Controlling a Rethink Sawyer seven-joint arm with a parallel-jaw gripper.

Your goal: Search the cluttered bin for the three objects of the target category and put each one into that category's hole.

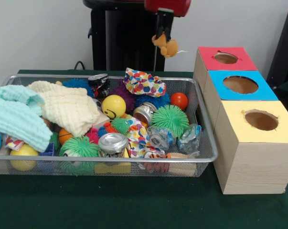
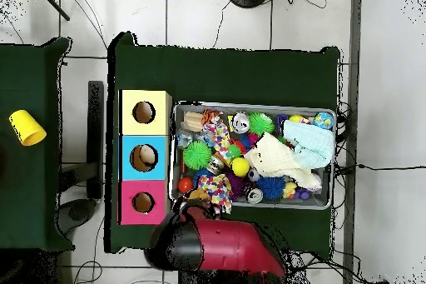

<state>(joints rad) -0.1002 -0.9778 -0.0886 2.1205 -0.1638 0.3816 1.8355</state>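
The gripper point(image 1: 164, 39) hangs high above the bin's far rim, closed on a small tan soft toy point(image 1: 166, 46) that dangles from its tips. Whether this toy is of the target category cannot be told for sure.

The main risk, as I judge it, is the grip: the toy hangs loosely below the fingers and seems held by a small part only, so a quick sideways swing could shake it free before it is over a hole. It would then fall onto the green table cloth point(image 1: 134, 205) or back into the clutter. A second risk is the wrong hole, since three stand close together beside the gripper.

Below the gripper, the wire bin point(image 1: 208, 143) is packed: pale cloths point(image 1: 48, 112), a yellow smiley ball point(image 1: 113, 106), green spiky balls point(image 1: 170, 119), a red ball point(image 1: 179, 100), crushed cans point(image 1: 113, 143), a patterned cloth point(image 1: 144, 83).

To the side of the gripper stand the red box point(image 1: 227, 58), the blue box point(image 1: 240, 85) further on and the yellow box point(image 1: 258, 121) furthest. In the overhead view something pale lies inside the blue one; the other two show dark.
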